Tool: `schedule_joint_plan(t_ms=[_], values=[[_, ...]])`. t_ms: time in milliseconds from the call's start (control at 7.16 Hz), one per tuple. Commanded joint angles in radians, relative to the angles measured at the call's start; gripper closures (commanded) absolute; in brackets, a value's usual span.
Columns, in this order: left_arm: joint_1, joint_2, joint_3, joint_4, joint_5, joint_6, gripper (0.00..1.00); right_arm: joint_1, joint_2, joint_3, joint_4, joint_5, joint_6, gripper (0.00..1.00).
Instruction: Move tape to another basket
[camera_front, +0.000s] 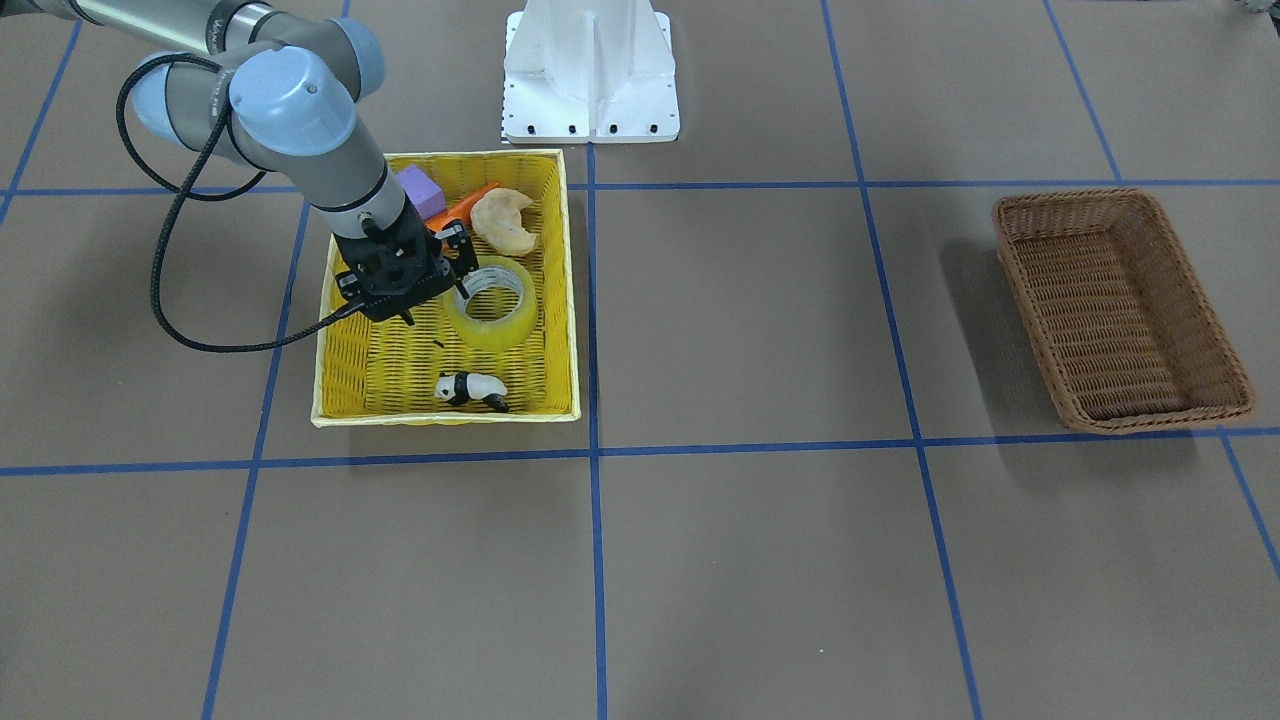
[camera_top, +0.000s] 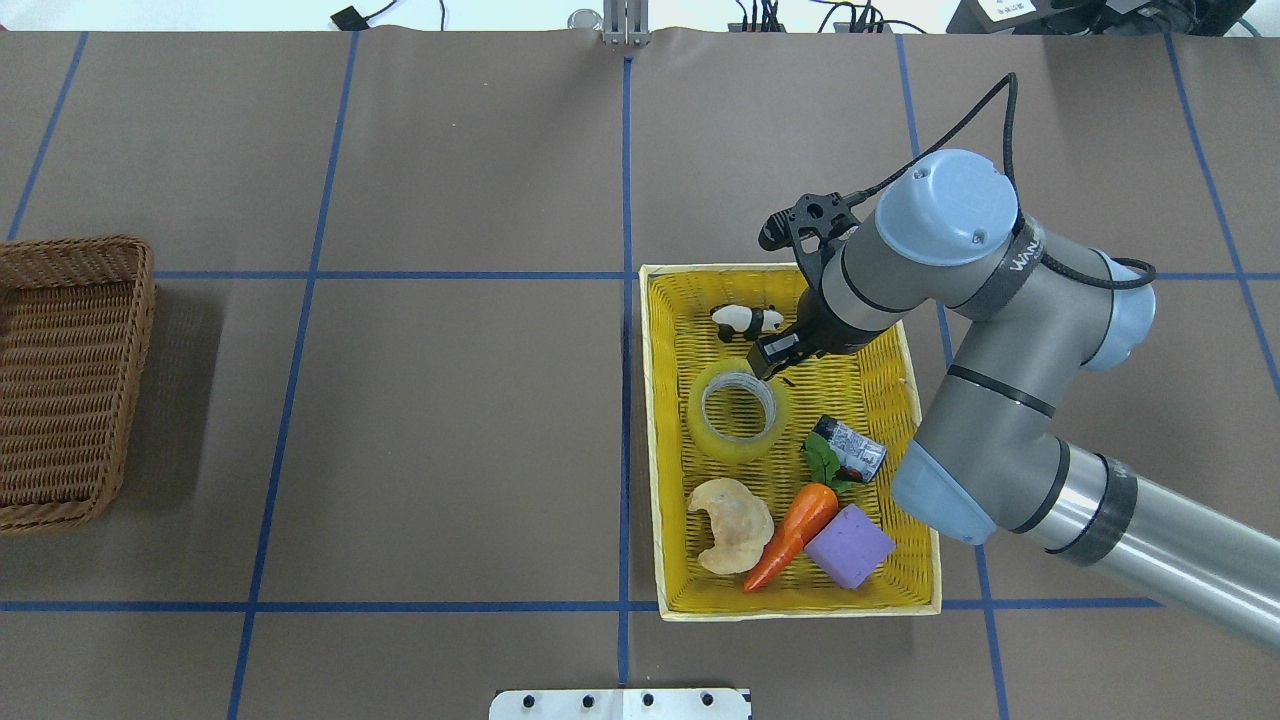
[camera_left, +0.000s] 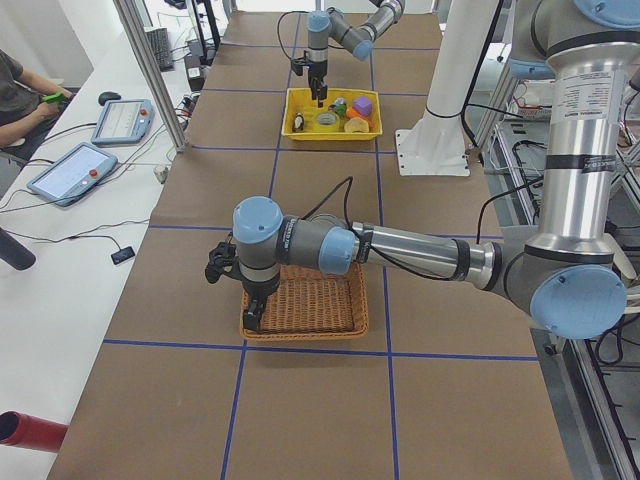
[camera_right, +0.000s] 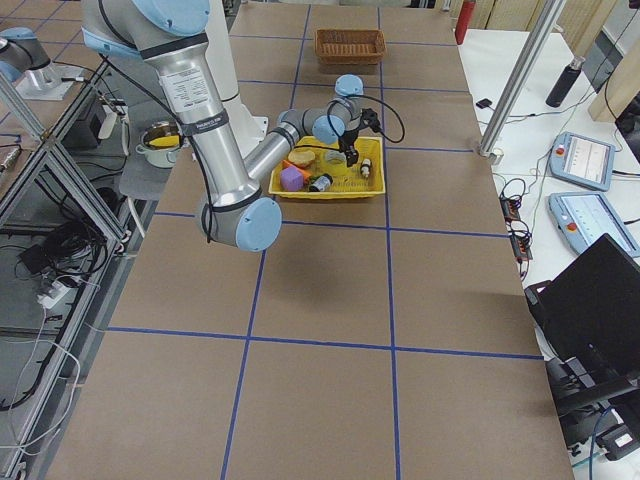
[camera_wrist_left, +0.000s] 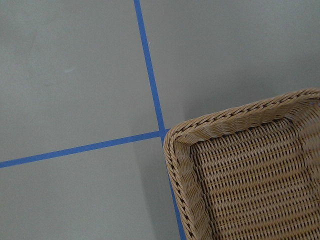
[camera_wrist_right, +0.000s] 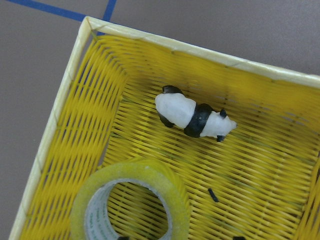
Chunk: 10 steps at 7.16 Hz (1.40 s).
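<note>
Clock bearings are read on the overhead view, with 12 pointing away from the robot.

Far 9 o'clock: the basket, brown wicker, is cut off by the view's edge. The left gripper hangs at its outer corner. Only the side camera shows it, and it is open. Just outside that corner's rim, two blue lines cross.

Middle: a wide stretch of brown table, ruled with blue grid lines, separates the two baskets.

Right of centre: the yellow basket.
- The tape lies flat on its floor, near the 9 o'clock wall.
- The panda is at the tape's 12, with bare weave between them.
- The pastry is at 6, apart from the tape.
- The can is at 4.
- The carrot and block crowd the 5 o'clock corner.

The right gripper stands over the tape's 1 o'clock rim. Its jaws are spread and hold nothing. In the wrist view one dark tip shows inside the ring and one outside.

Writing: the green print on the tape's core and the can's label are too small to read. The lettering on the right arm's band begins "WAN".
</note>
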Motion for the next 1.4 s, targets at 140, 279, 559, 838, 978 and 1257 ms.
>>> schedule_joint_plan(t_ms=[140, 279, 559, 838, 978, 1257], values=[[-0.002, 0.002, 0.004, 0.002, 0.000, -0.001, 0.02, -0.029, 0.004, -0.009, 0.000, -0.008, -0.057, 0.31], [-0.002, 0.024, 0.003, 0.000, -0.023, 0.001, 0.02, -0.046, 0.004, -0.013, 0.000, -0.034, -0.072, 0.31], [-0.002, 0.041, 0.001, 0.000, -0.072, 0.001, 0.02, -0.052, 0.001, -0.029, 0.000, -0.054, -0.127, 0.35], [-0.002, 0.041, -0.002, -0.002, -0.072, 0.001, 0.02, -0.052, 0.004, -0.043, 0.002, -0.057, -0.161, 0.36], [-0.002, 0.041, -0.002, 0.000, -0.072, 0.001, 0.02, -0.052, 0.017, -0.047, 0.000, -0.054, -0.153, 0.36], [-0.002, 0.041, -0.004, 0.000, -0.072, 0.001, 0.02, -0.052, 0.048, -0.096, 0.002, -0.055, -0.158, 0.36]])
